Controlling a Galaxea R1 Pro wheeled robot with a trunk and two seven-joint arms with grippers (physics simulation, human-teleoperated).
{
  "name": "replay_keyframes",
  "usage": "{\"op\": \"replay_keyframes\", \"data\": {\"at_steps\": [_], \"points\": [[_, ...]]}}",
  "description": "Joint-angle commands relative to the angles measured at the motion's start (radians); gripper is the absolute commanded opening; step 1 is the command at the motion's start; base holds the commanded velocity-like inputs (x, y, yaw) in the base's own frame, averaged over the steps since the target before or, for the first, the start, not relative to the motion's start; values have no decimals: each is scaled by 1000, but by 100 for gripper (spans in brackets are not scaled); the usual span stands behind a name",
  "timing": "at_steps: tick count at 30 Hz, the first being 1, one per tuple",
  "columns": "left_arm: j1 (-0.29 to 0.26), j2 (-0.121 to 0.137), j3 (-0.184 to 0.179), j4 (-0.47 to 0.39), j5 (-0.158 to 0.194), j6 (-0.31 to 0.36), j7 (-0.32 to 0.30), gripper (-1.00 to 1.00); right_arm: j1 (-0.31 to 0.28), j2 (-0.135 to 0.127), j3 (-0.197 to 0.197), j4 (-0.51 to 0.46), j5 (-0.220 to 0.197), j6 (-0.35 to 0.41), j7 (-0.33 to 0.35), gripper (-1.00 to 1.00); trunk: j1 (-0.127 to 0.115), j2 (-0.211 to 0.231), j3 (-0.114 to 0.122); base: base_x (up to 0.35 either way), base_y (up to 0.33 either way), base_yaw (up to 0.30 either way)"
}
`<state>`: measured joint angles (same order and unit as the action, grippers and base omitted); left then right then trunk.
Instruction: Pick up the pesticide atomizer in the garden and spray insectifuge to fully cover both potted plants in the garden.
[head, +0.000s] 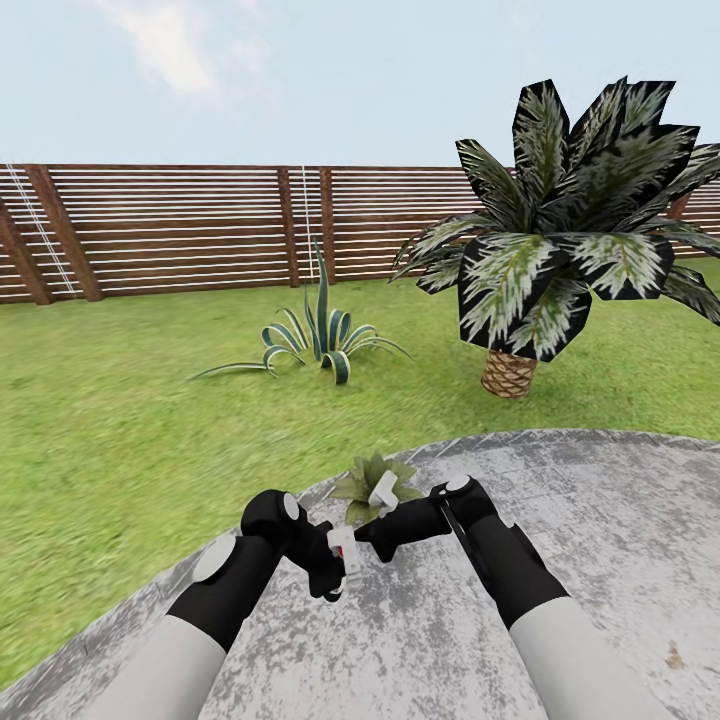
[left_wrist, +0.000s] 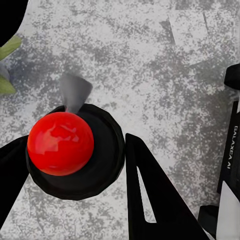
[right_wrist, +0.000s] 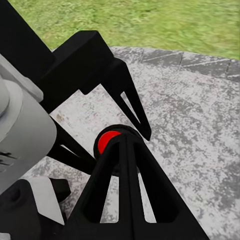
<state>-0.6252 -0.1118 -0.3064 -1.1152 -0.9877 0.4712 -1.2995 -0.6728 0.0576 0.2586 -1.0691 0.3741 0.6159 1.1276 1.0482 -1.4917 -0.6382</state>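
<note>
Both arms meet low over the round grey paved patch (head: 600, 560) near its lawn-side edge. Left gripper (left_wrist: 75, 165) is clamped around the small pesticide atomizer with a black collar and glossy red cap (left_wrist: 61, 143), one black finger (left_wrist: 150, 190) on each side of it; a pale nozzle sticks out past the cap. In the head view the atomizer (head: 341, 549) sits between the two wrists. Right gripper (right_wrist: 117, 150) points at the same red cap, can't tell if its jaws are parted or closed. A low rosette of dull-green pointed leaves (head: 372, 484) sits just beyond the grippers at the patch's edge. Green lawn (head: 120, 420), striped blue-green agave (head: 318, 340), big palm (head: 560, 230) and brown slatted fence (head: 180, 230) lie behind.
</note>
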Motion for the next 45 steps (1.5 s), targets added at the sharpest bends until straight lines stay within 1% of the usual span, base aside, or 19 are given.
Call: {"op": "replay_keyframes", "data": {"at_steps": [1, 4, 8, 20, 25, 29, 34, 37, 39, 40, 41, 42, 44, 45], "points": [[-1, 0, 0, -1, -4, 10, -6, -100, -1, 1, -1, -2, 6, 7, 6, -100, 0, -1, -1, 0, 0, 0], [-1, 0, 0, -6, -5, 10, -6, -100, -1, 1, -1, -1, 6, 7, 6, -100, 0, -1, -1, 0, 0, 0], [-1, 0, 0, -32, -4, 12, -6, -100, -1, 0, -1, -2, 6, 7, 6, -100, 0, -1, -1, 0, 0, 0], [-1, -2, 0, -37, -3, 12, -7, -100, -1, 1, -1, -1, 6, 7, 6, -100, 0, -1, -1, 0, 0, 0], [-1, -13, 0, -37, -3, 12, -7, -100, -1, 0, -1, -1, 6, 7, 5, -100, 0, -1, -1, 0, 0, 0], [-1, -15, 0, -37, -3, 12, -7, -100, -1, 0, -1, -1, 6, 7, 6, -100, 0, -1, -1, 0, 0, 0], [-1, -16, 0, -37, -5, 12, -7, -100, -1, 1, -1, -1, 6, 7, 5, -100, 0, -1, -1, 0, 0, 0], [-1, -9, 2, -34, -8, 10, -6, -100, -1, 1, 0, -1, 6, 7, 6, -100, 0, -1, -1, 0, 0, 0], [-1, 3, 2, -32, -9, 9, -5, -100, -1, 1, 0, -1, 6, 7, 6, -100, 0, -1, -1, 0, 0, 0], [-1, 24, 2, -31, -10, 8, -5, -100, -1, 1, -1, -1, 6, 7, 6, -100, 0, -1, -1, 0, 0, 0], [-1, 67, 3, -30, -11, 4, -4, -100, -1, 0, 0, -1, 6, 7, 6, -100, 0, -1, -1, 0, 0, 0], [-1, 86, 3, -30, -11, 3, -4, -100, -1, 0, 0, -1, 6, 7, 6, -100, 0, -1, -1, 0, 0, 0], [-1, 146, 3, -29, -11, 1, -4, -100, -1, 0, -1, -1, 7, 7, 6, -100, 0, -1, -1, 0, 0, 0], [-1, 161, 3, -28, -11, 1, -4, -100, -1, 0, -1, -1, 7, 7, 6, -100, 0, -1, -1, 0, 0, 0]]}}
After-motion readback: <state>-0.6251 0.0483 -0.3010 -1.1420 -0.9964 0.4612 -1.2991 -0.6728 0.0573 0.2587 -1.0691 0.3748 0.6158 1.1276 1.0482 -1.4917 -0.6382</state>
